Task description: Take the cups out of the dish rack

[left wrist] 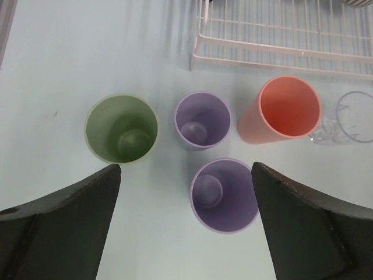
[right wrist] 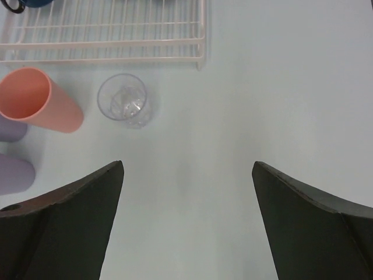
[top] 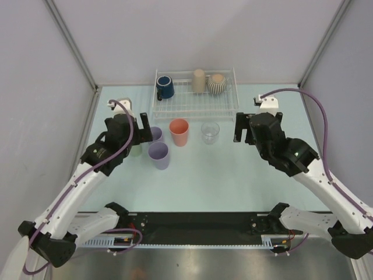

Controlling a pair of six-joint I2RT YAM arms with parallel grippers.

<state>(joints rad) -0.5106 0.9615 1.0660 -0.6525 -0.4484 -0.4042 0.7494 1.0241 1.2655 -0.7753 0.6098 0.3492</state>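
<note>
Cups [top: 199, 80] wait beyond the spread, empty left gripper [left wrist: 186, 168] and right gripper [right wrist: 187, 166]; right should pinch the seemingly inverted ribbed mug [top: 217, 83] squarely, lifting straight off the rack [top: 192, 106].

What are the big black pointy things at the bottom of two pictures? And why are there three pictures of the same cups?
This is a robot with two arms fixed to a table. One picture looks down from a camera above. The other two come from small cameras on the robot's wrists, so the black shapes are each arm's own two fingers. The left gripper and the right gripper are both open and hold nothing. Five cups stand on the table: a green cup, a lavender cup, a second lavender cup, a salmon cup and a clear cup. The white dish rack holds a navy mug, a tan cup and a ribbed beige mug.
</note>
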